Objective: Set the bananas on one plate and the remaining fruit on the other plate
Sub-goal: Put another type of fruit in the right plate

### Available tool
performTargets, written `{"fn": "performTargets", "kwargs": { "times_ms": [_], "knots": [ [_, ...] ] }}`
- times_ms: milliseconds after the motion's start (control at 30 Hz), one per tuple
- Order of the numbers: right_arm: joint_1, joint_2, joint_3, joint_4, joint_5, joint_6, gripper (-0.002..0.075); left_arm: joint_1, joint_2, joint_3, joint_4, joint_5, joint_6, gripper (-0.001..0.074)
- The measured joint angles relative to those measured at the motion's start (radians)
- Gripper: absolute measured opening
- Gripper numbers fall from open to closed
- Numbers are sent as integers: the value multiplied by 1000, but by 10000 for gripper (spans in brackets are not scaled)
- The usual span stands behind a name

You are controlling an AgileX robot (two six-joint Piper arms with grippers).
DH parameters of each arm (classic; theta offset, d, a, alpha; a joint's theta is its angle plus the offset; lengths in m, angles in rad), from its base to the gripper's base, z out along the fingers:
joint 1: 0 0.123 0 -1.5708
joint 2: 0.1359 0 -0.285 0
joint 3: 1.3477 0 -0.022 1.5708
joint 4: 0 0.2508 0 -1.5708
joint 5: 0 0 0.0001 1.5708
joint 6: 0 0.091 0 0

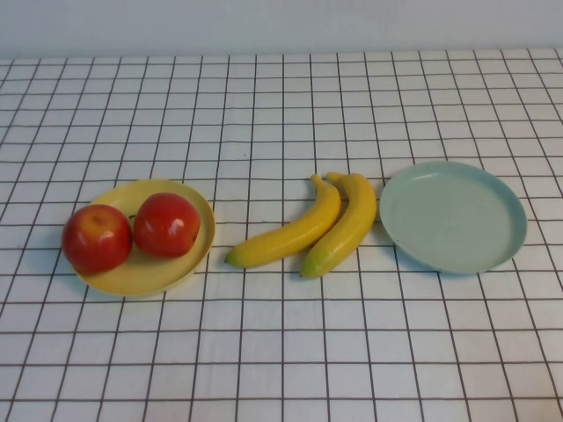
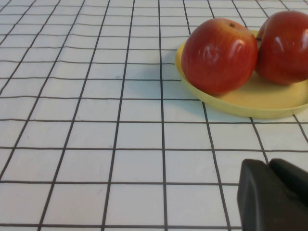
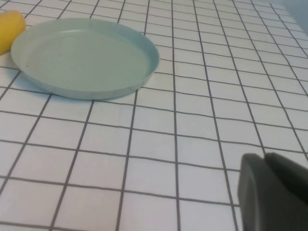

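Looks like a staged tabletop test setup, lab-like rather than a home kitchen: a table covered by a white tablecloth (image 1: 281, 352) with a black grid, a plain pale wall (image 1: 281, 26) behind. Only props on it: glossy plastic-looking bananas (image 1: 308, 230) and apples (image 1: 132, 230), a yellow plate (image 1: 145, 274), a pale blue-green plate (image 1: 453, 215).

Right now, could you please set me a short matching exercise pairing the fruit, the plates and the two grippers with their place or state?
Column one:
1. two glossy red apples
2. two curved yellow bananas
3. round pale blue-green plate
4. left gripper and right gripper

Column two:
A. shut, low over the cloth
B. empty
C. on the round yellow plate
D. on the checked tablecloth, between the plates

Pairs: 1-C, 2-D, 3-B, 4-A
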Motion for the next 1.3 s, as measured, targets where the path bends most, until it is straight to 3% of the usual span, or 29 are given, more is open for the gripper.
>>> {"fn": "performTargets", "kwargs": {
  "times_ms": [167, 367, 433, 700, 867, 1067, 1300],
  "knots": [
    [0, 0, 0, 87, -66, 0, -15, 0, 0, 0, 0, 0, 0, 2],
    [0, 0, 0, 636, -177, 0, -15, 0, 0, 0, 0, 0, 0, 2],
    [0, 0, 0, 737, -209, 0, -15, 0, 0, 0, 0, 0, 0, 2],
    [0, 0, 0, 880, -280, 0, -15, 0, 0, 0, 0, 0, 0, 2],
    [0, 0, 0, 1150, -303, -3, -15, 0, 0, 0, 0, 0, 0, 2],
    [0, 0, -30, 1196, -194, -181, -15, 0, 0, 0, 0, 0, 0, 2],
    [0, 170, -287, 1115, -176, -445, -15, 0, 0, 0, -5, 0, 0, 2]
  ]
}}
